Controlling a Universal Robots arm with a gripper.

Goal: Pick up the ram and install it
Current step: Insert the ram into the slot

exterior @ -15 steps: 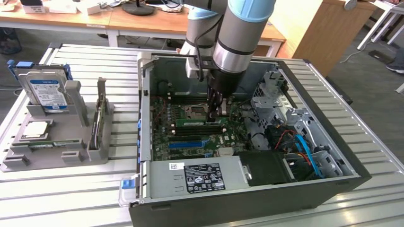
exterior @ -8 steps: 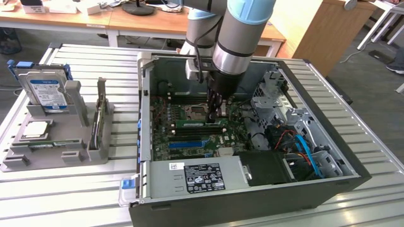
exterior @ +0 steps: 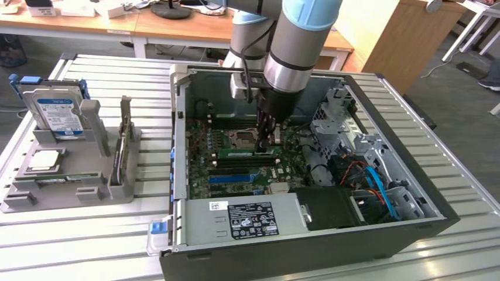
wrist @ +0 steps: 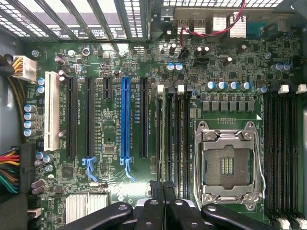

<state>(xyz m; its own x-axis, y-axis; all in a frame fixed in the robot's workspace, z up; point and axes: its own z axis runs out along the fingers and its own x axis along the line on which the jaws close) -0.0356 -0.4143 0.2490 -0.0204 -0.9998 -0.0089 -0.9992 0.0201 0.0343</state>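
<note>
The ram (exterior: pixel 243 153), a narrow green stick, stands on edge along the memory slots just in front of the empty processor socket (exterior: pixel 245 138) inside the open computer case. My gripper (exterior: pixel 266 146) reaches straight down into the case and is shut on the ram's upper edge near its end at the exterior view's right. In the wrist view my gripper (wrist: pixel 163 191) has its black fingers (wrist: pixel 154 203) pressed close together over the black memory slots (wrist: pixel 172 129), beside the socket (wrist: pixel 228 165). The fingers hide only part of the stick.
A grey parts tray (exterior: pixel 47 202) at the exterior view's left holds a hard drive (exterior: pixel 58 114) and a silver processor chip (exterior: pixel 44 159). The power supply (exterior: pixel 242 219), the drive bay with cables (exterior: pixel 367 187) and the case walls (exterior: pixel 178 134) hem in the motherboard.
</note>
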